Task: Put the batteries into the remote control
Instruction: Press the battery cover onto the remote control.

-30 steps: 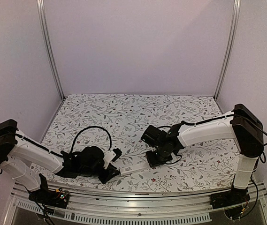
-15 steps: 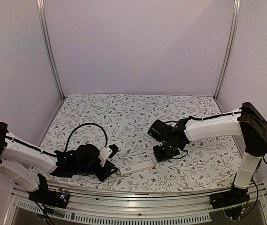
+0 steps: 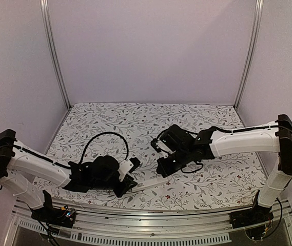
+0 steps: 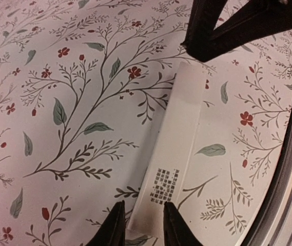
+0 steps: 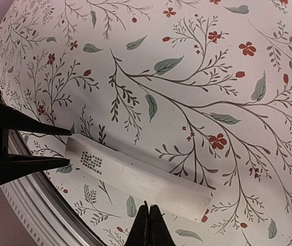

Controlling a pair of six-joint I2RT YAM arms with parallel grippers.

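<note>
Clamping remote control (image 4: 174,138) end: left fingers (image 4: 114,228) | right fingers (image 5: 142,230): closed, alongside

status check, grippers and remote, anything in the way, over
Left gripper clamped on the patch end of the slim white remote control bar. Right gripper shut, empty, beside its long edge. No batteries in view; nothing blocking.

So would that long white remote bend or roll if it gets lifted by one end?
Probably stiff: the remote control looks like a straight, hard-edged bar. Its flat faces suggest it would slide on the cloth, not roll. Lifted by one end, something this long may well swing or twist.
</note>
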